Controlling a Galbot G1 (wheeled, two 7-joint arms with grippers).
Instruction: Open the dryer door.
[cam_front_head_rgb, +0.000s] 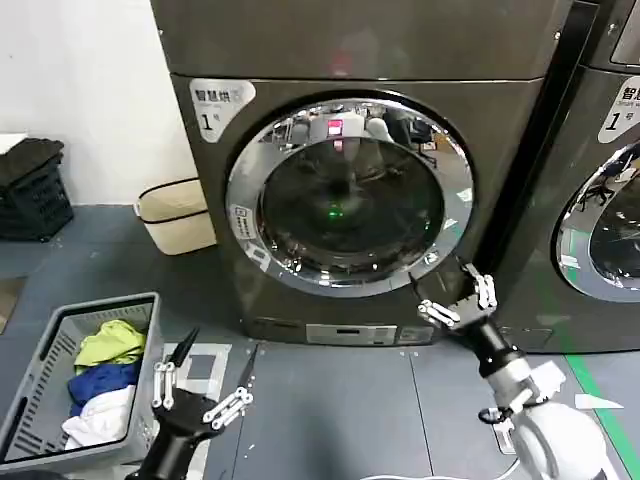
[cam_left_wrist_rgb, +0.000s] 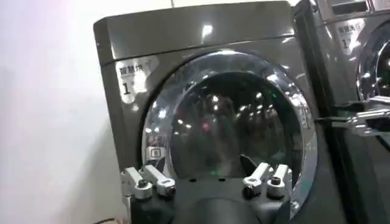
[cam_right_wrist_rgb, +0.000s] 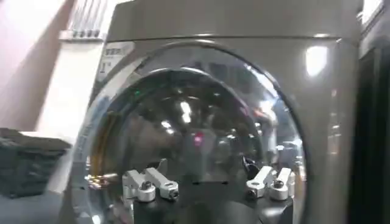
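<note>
The dryer door (cam_front_head_rgb: 350, 195) is a round chrome ring around dark glass on the bronze-grey machine marked 1, and it sits flush against the machine's front. My right gripper (cam_front_head_rgb: 445, 277) is open at the ring's lower right edge, its fingers close to the chrome, with nothing held. In the right wrist view the dryer door (cam_right_wrist_rgb: 195, 134) looms just beyond the open right gripper (cam_right_wrist_rgb: 205, 165). My left gripper (cam_front_head_rgb: 218, 355) is open and raised to about the door's height, left of the machine's base. From the left wrist, the open left gripper (cam_left_wrist_rgb: 204, 163) faces the dryer door (cam_left_wrist_rgb: 231, 128) from farther back.
A grey laundry basket (cam_front_head_rgb: 150, 330) with yellow, blue and white clothes stands on the floor at the near left. A beige bin (cam_front_head_rgb: 175, 215) and a black crate (cam_front_head_rgb: 35, 190) stand by the white wall. A second matching machine (cam_front_head_rgb: 605, 150) stands to the right.
</note>
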